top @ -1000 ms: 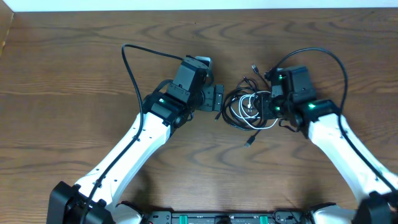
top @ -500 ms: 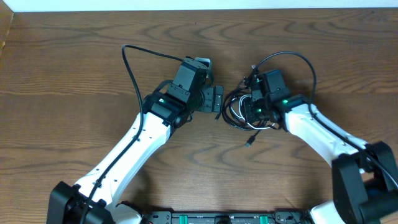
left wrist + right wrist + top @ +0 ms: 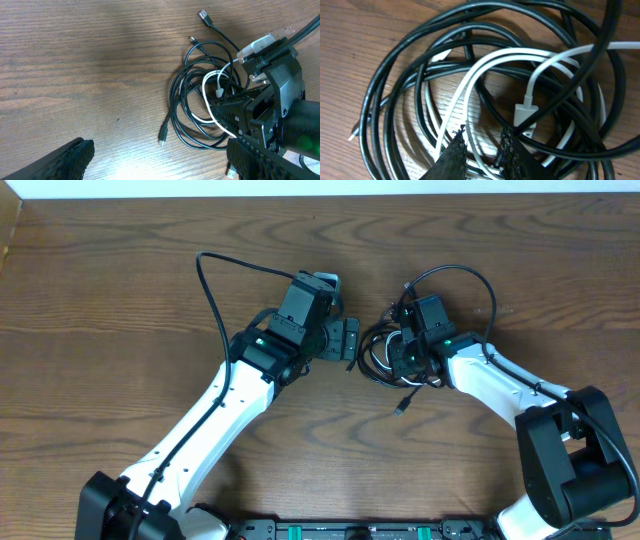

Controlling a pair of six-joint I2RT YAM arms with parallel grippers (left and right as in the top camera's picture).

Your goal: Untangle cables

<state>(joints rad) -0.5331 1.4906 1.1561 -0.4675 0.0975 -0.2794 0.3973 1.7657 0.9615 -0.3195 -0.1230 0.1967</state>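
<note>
The cables (image 3: 372, 352) are seen as 1 tangled coil on the wooden table (image 3: 120, 280), with 2 black cables (image 3: 395, 95) looped around 1 white cable (image 3: 470, 85). The right gripper (image 3: 482, 157) is set on the coil's 3 o'clock side, fingertips narrowly parted with a white strand between; whether it is pinched cannot be told. The left gripper (image 3: 348, 340) is held wide open and empty at the coil's 9 o'clock. 1 black plug (image 3: 401, 409) is trailed out at 6 o'clock.

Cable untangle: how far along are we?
Done: nothing; two black cables and the white cable lie in one tangled coil. In hand: right tool, fingers close-set, straddles a white strand; grip unclear. The left tool sits open beside the coil, empty. Left: separating all three.
</note>
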